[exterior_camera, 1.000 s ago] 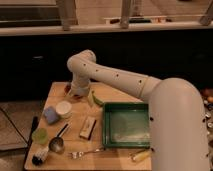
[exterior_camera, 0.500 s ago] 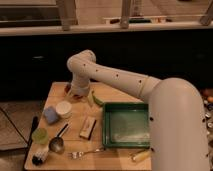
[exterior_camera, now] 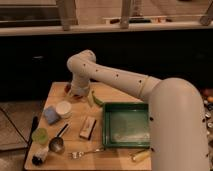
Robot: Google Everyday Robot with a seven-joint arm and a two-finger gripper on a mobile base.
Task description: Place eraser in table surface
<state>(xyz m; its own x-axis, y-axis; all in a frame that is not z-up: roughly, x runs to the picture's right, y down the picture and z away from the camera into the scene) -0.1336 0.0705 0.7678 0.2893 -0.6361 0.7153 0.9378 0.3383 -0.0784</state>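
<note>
The table surface (exterior_camera: 117, 95) is a small light-brown wooden top. A tan rectangular block (exterior_camera: 88, 126), likely the eraser, lies flat on it just left of the green tray (exterior_camera: 127, 106). My white arm reaches from the right foreground across to the table's back left. The gripper (exterior_camera: 77, 91) hangs high over that back-left part, well behind the block and apart from it. Nothing shows in it.
A white bowl (exterior_camera: 63, 108), a blue pad (exterior_camera: 51, 115), a green cup (exterior_camera: 39, 134), a spoon (exterior_camera: 58, 143), a fork (exterior_camera: 86, 151) and a dark bottle (exterior_camera: 38, 158) crowd the left side. A green pod (exterior_camera: 95, 100) lies near the gripper. A yellow-handled tool (exterior_camera: 140, 155) lies at the front.
</note>
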